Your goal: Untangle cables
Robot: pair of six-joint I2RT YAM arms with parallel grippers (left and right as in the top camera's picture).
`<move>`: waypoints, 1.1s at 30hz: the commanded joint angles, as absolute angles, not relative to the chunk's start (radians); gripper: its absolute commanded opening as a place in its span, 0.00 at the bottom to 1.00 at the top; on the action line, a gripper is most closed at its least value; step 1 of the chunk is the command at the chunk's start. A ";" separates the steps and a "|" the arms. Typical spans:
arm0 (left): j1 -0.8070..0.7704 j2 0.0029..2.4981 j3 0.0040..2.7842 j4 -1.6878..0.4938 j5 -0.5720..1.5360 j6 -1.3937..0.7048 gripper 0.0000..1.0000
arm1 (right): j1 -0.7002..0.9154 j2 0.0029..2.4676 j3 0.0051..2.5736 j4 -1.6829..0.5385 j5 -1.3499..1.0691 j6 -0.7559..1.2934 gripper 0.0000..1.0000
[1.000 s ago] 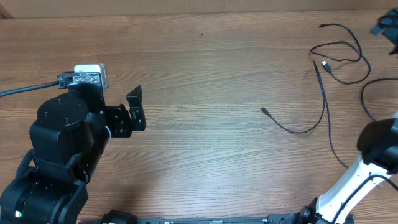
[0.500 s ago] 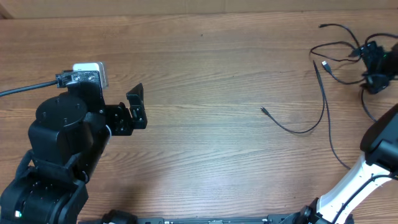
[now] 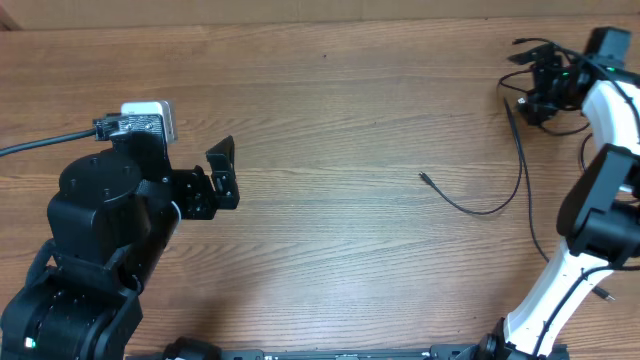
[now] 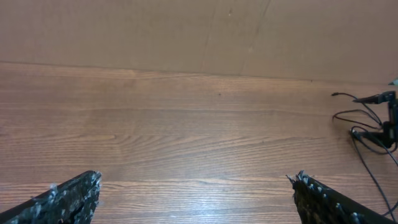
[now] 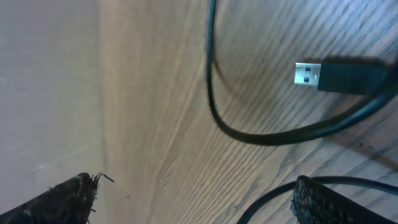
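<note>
Thin black cables (image 3: 520, 165) lie tangled at the far right of the wooden table, one end (image 3: 424, 178) reaching toward the middle. My right gripper (image 3: 538, 88) is open and low over the looped part of the tangle at the back right. Its wrist view shows a black cable loop (image 5: 249, 134) and a USB plug (image 5: 339, 74) on the wood, with another strand by the right finger (image 5: 311, 186); nothing sits between the fingers (image 5: 196, 193). My left gripper (image 3: 222, 172) is open and empty at the left; the cables show far right in its view (image 4: 370, 127).
A cardboard wall (image 4: 199, 31) runs along the table's back edge. The left arm's base and a grey cable (image 3: 40, 145) occupy the left side. The right arm's white link (image 3: 560, 290) stands at the right front.
My right gripper has swung in from beyond the far right corner to the left, and is now over the cable loops. The left arm has barely moved.
</note>
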State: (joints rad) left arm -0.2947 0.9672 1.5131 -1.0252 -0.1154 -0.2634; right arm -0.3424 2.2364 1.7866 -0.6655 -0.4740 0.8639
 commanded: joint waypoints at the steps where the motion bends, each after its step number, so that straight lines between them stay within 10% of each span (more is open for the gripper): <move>1: -0.302 0.968 1.512 -1.031 -0.107 -0.277 1.00 | -0.361 2.264 1.787 -0.659 -0.403 0.875 0.95; 10: -0.302 0.969 1.512 -1.032 -0.108 -0.277 1.00 | -0.412 2.267 1.787 -0.661 -0.391 0.793 0.17; 13: -0.302 0.969 1.512 -1.032 -0.107 -0.277 1.00 | -0.416 2.267 1.787 -0.667 -0.366 0.774 0.06; 33: -0.302 0.969 1.512 -1.031 -0.107 -0.278 1.00 | -0.428 2.267 2.166 -0.632 -0.268 0.527 0.04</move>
